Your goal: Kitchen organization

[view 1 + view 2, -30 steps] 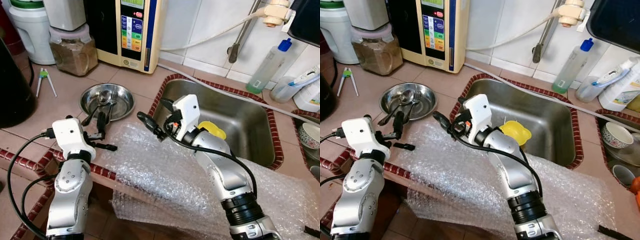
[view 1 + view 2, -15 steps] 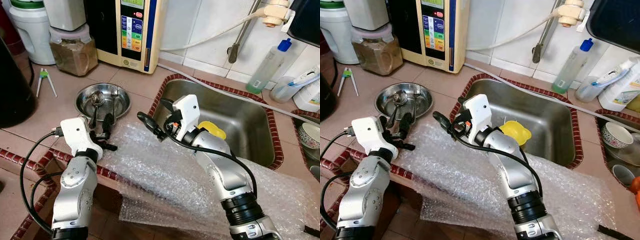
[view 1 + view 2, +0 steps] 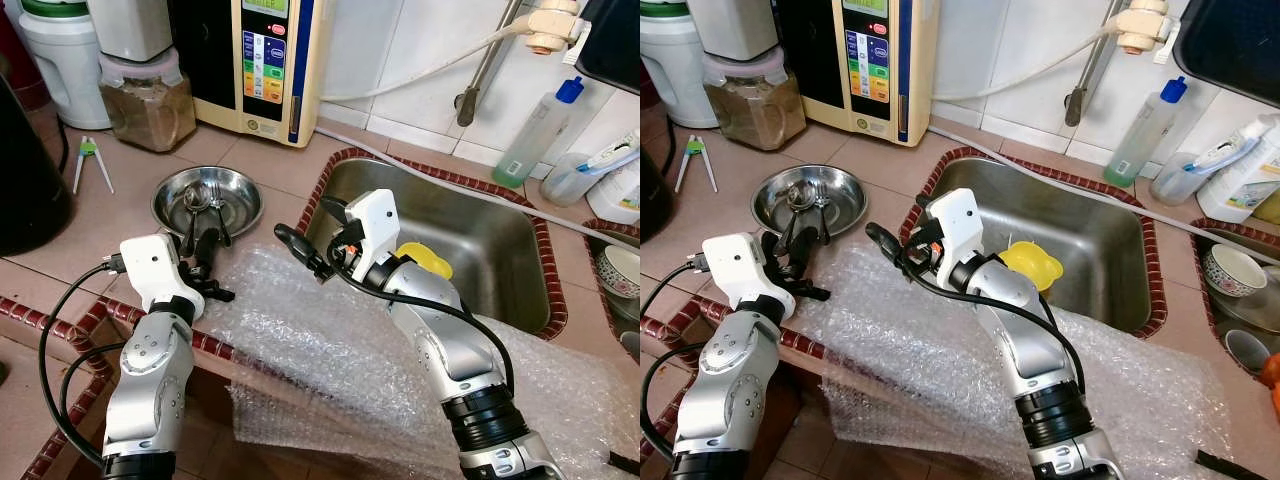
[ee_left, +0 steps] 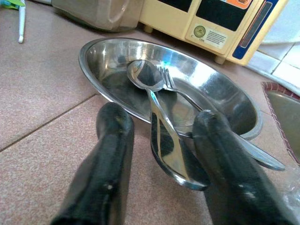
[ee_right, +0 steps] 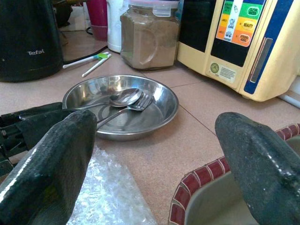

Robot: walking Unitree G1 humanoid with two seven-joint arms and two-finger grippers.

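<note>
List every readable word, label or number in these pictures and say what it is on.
"Tefal": on the black kettle.
Coloured button labels and round seal on the cream water purifier: too small to read.
Label on the white bottle by the wall: too blurred to read.

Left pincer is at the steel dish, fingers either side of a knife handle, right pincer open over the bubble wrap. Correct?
Not a knife: the left wrist view shows the left pincer straddling a spoon handle at the dish rim. Right pincer is open over the bubble wrap.
</note>
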